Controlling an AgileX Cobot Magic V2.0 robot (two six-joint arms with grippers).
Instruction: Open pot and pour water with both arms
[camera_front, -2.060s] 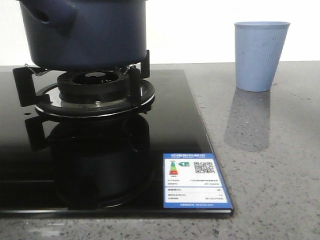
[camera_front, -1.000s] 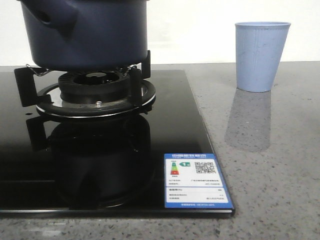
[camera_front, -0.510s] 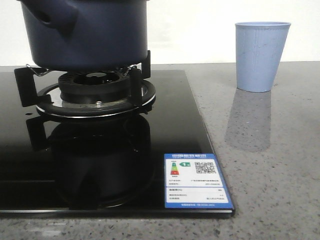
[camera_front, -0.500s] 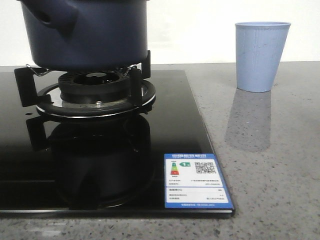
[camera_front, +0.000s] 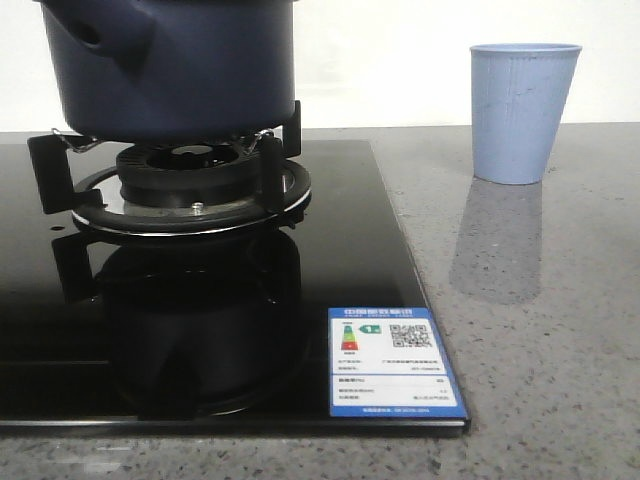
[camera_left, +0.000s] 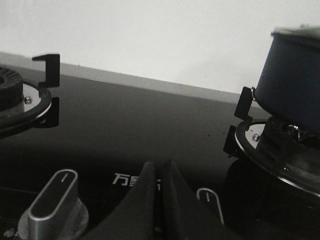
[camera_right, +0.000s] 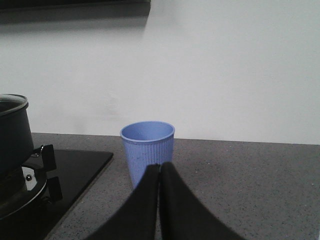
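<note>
From my station, nearest in the front view lay the blue energy label (camera_front: 392, 362), stuck flat on the near right corner of the black glass hob (camera_front: 340, 230). The hob sat on a grey speckled counter (camera_front: 540, 330).

Farther back and to the left stood the pot (camera_front: 175, 65), dark navy, upright on the prongs of the burner grate (camera_front: 190, 180); its top ran out of that view. Its axis stood vertical. The stubby side handle lug (camera_front: 105, 35) pointed toward the near left.

Farther right, well apart from the pot, the pale blue ribbed cup (camera_front: 523, 110) stood upright on the counter, mouth up, near the white wall (camera_front: 400, 60).

In the left wrist view, the left gripper (camera_left: 159, 172) showed its two fingers pressed together with nothing between them, low over the hob between two silver control knobs (camera_left: 55, 197). The pot (camera_left: 295, 75) sat on its grate off to one side, apart from the fingers. A second burner (camera_left: 15, 100) appeared at the opposite edge.

In the right wrist view, the right gripper (camera_right: 159, 175) likewise had its fingers closed together, empty, aimed at the cup (camera_right: 147, 152) just beyond the tips. I could not tell whether they touched it. The pot (camera_right: 12, 130) showed at the edge.
</note>
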